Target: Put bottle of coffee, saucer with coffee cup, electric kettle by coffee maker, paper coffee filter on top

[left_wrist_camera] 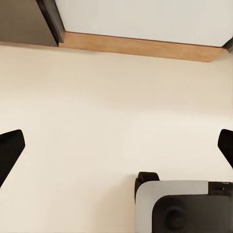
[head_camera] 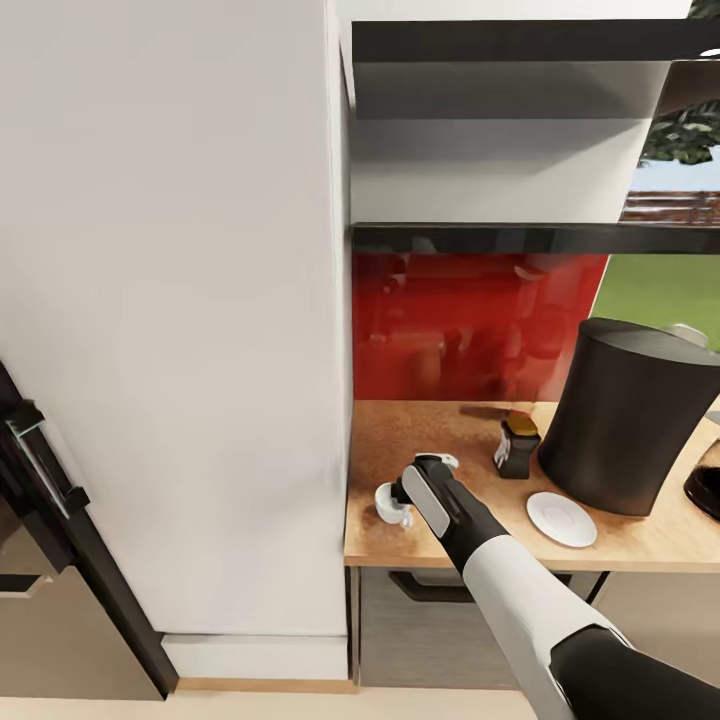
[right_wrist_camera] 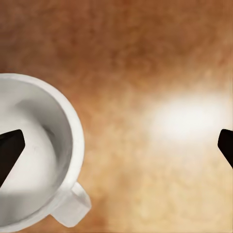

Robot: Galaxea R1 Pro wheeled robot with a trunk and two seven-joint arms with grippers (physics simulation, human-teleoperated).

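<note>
Open R gripper over cup – upright

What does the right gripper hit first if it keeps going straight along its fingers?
Likely the coffee cup. One of its fingers lines up over the cup's bowl, so that one may catch the cup first; depth unclear.

Head view looks down on counter; right wrist hangs close above the same counter and cup; left wrist faces floor.

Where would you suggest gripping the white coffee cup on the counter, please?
Probably the rim wall, from above: the coffee cup stands upright, mouth open, on the countertop. One finger of the right gripper goes inside and one outside, away from the stubby handle.
</note>
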